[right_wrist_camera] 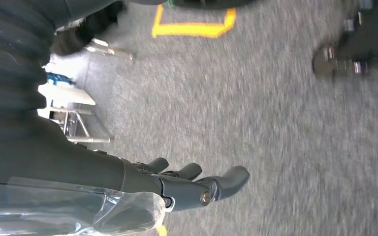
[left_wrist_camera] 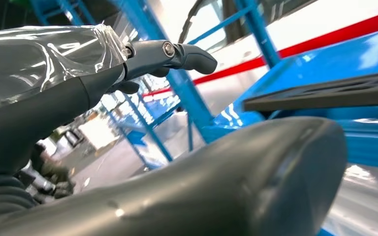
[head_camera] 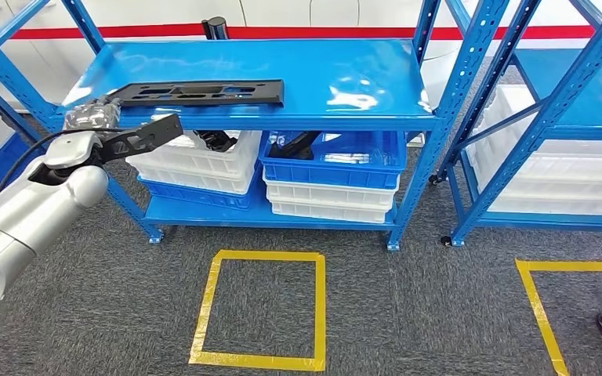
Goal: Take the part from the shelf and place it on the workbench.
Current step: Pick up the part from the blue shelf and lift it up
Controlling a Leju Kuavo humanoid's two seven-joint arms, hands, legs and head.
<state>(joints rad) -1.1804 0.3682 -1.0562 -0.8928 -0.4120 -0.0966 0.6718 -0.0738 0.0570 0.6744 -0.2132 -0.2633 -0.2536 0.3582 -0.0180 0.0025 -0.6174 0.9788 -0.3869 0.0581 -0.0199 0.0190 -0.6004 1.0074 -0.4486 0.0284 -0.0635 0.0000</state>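
left hand (head_camera: 94, 129), fingers apart and seemingly holding nothing, near the black part (head_camera: 204, 92) on the shelf (head_camera: 345, 78).

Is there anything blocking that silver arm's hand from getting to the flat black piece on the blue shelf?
Nothing visible stands in the way. The left hand is open at the shelf's front left edge, right beside the near end of the black part, with only open air between them.

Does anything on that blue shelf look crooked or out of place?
Slightly: the flat black plastic part lies askew on the blue metal shelf top, at its front-left edge. The robot's left hand reaches just beneath it.
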